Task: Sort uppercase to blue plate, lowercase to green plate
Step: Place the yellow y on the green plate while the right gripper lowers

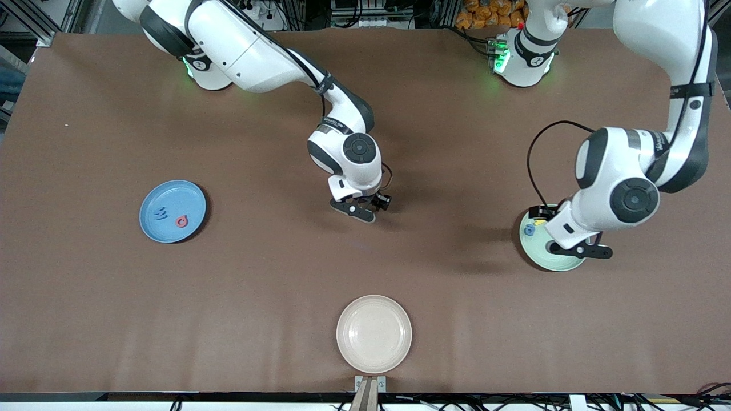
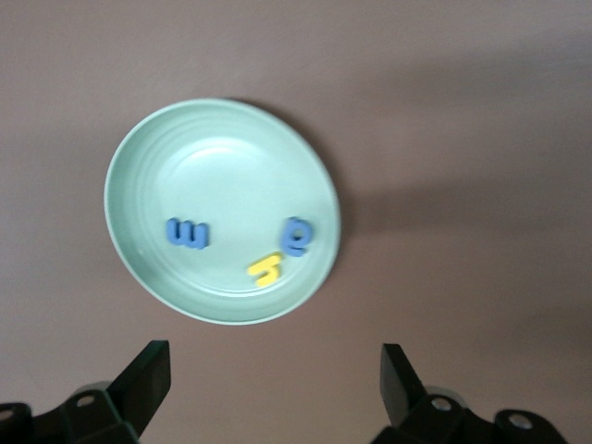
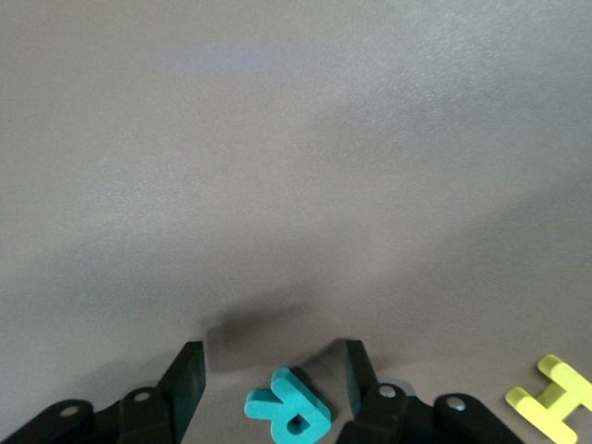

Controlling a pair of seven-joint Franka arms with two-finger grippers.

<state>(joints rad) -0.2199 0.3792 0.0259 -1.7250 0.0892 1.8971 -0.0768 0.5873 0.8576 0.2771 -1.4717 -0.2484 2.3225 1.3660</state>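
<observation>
My right gripper (image 1: pixel 360 212) is low over the middle of the table, open. In the right wrist view, the gripper (image 3: pixel 273 375) has its fingers on either side of the teal R (image 3: pixel 289 416), not touching it. The yellow H (image 3: pixel 553 396) lies beside it on the table. The blue plate (image 1: pixel 171 197) holds the blue W (image 1: pixel 160 213) and red Q (image 1: pixel 181 221). My left gripper (image 1: pixel 577 248) hangs open and empty over the green plate (image 1: pixel 537 251). The left wrist view shows the gripper (image 2: pixel 275 370) and, on the green plate (image 2: pixel 222 157), the blue m (image 2: pixel 188 233), blue g (image 2: pixel 297 237) and yellow h (image 2: pixel 265 269). The red w is out of view.
A cream-white plate (image 1: pixel 374 334) sits near the table edge closest to the front camera, holding nothing. The R and H are hidden under the right gripper in the front view.
</observation>
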